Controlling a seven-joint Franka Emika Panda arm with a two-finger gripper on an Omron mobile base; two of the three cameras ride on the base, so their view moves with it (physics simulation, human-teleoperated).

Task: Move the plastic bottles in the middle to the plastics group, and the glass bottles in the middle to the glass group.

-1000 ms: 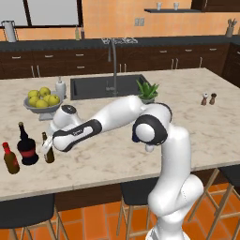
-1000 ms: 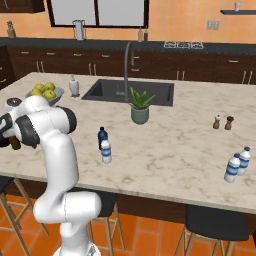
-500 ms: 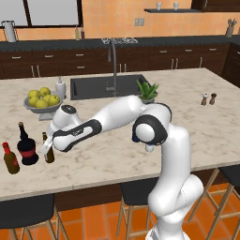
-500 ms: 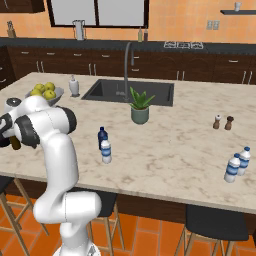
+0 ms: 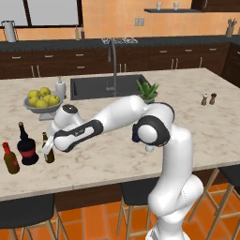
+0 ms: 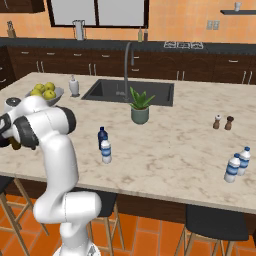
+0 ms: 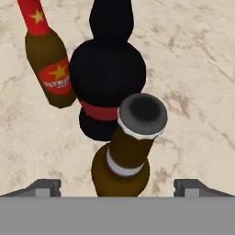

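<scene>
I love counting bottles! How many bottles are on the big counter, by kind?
Glass bottles: 3, olive-brown bottle, black bottle, red-capped brown bottle.
Plastic bottles in the middle: 2, dark blue, whitish.
Plastic bottles at the far end: 2.
Total: 7.

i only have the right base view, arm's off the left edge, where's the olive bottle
Observer: The olive-brown bottle stands on the counter beside the black bottle, seen in the left base view.
Operator: gripper still on it?
Observer: In the hand view the gripper has its fingertips spread wide, apart from the bottle on both sides, so it looks open.
Operator: is the red cap bottle close
Observer: Yes, the brown bottle with a red cap stands just beyond the black one, so all three sit together.
</scene>
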